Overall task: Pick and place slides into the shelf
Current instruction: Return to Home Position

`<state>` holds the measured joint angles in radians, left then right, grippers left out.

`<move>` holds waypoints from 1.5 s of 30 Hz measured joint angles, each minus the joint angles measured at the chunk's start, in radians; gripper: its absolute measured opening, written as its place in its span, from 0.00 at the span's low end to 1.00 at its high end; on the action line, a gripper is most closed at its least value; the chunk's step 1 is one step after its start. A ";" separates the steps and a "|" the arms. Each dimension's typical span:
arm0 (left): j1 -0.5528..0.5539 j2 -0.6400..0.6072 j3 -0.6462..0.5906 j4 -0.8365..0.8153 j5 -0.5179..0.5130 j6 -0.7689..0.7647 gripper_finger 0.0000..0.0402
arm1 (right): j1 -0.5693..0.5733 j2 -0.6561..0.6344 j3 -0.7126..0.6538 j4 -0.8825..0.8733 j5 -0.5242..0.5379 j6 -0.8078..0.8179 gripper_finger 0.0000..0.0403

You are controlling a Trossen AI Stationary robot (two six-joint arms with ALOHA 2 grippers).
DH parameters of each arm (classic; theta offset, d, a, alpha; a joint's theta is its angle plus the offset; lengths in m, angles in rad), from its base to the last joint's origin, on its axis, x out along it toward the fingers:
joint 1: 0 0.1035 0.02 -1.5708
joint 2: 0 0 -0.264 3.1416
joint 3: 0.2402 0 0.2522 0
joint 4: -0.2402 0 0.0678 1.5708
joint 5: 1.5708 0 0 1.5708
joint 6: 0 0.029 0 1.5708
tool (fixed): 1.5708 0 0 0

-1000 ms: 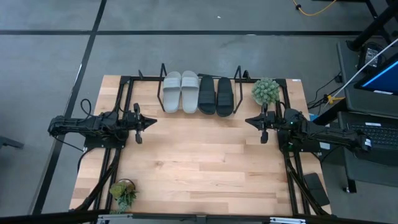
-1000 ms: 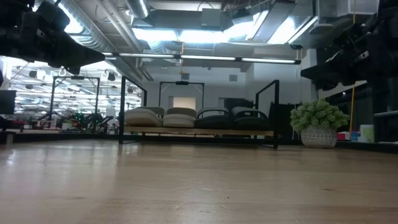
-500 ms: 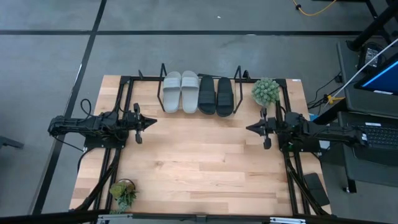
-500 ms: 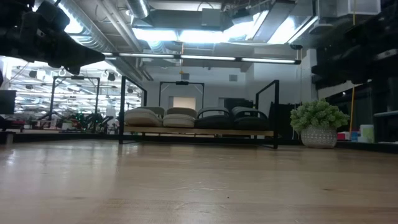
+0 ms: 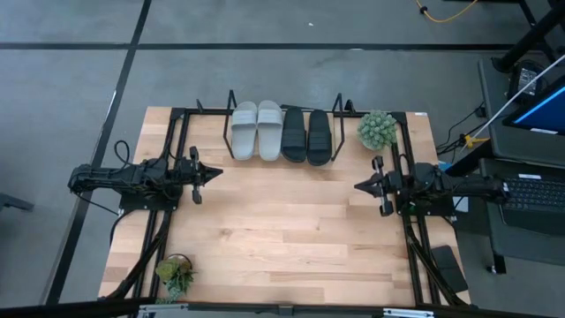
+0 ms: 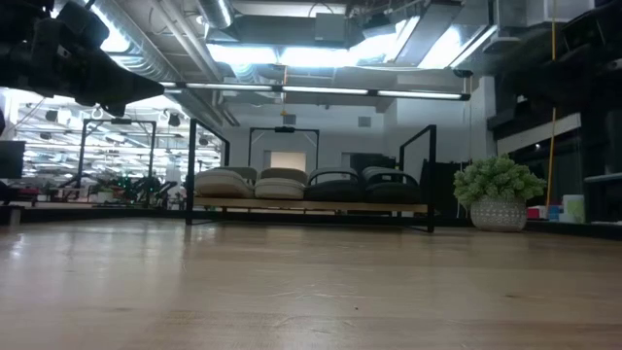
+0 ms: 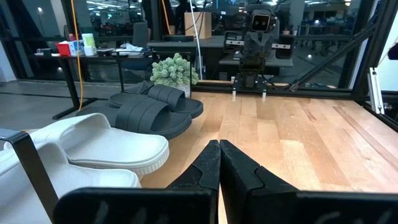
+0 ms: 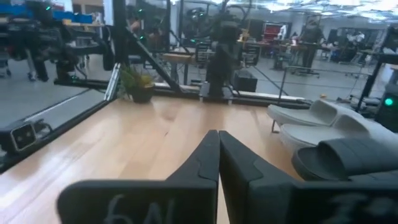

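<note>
L hand: my left gripper (image 5: 214, 173) has its fingers pressed tight together, nothing in them. It hovers over the table (image 5: 282, 234) on its left side, pointing inward, near the shelf's left end.
R hand: my right gripper (image 5: 360, 186) is the same, pinched closed and empty. It hangs at the table's right side, just in front of the potted plant (image 5: 377, 130).
Slides: all 4 are in the shelf (image 6: 432, 185) at the far edge, side by side. The grey slides (image 5: 257, 130) are on the left and the black slides (image 5: 306, 135) on the right.
Job: I judge placing is done, and only parking my arms is left.
Risk 1: the plant sits close beside my R arm. A wide swing or a lifting elbow while folding back could tip the pot.
Risk 2: my L wrist view has a grey slide right next to me. Turning toward the shelf instead of straight back could clip the end loop or shove that slide out of line.
Risk 3: a knock on the wire frame would shake the whole row, since the slides look only rested, not held.
Risk 4: arm vs arm is low, as we face each other but are well apart.
Unsure: I can't tell whether the black slides touch each other.
</note>
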<state>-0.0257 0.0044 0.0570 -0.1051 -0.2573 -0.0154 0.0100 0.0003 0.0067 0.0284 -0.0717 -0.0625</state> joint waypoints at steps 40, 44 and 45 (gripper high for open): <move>0.000 0.000 0.000 0.000 0.000 0.000 0.00 | 0.133 0.001 0.000 0.003 0.001 0.029 0.04; 0.000 0.000 0.000 0.000 0.000 0.000 0.00 | 0.133 0.001 0.000 0.003 0.001 0.031 0.04; 0.000 0.000 0.000 0.000 0.000 0.000 0.00 | 0.133 0.001 0.000 0.003 0.001 0.030 0.04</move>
<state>-0.0255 0.0044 0.0570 -0.1051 -0.2571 -0.0154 0.1432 0.0013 0.0067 0.0315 -0.0711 -0.0324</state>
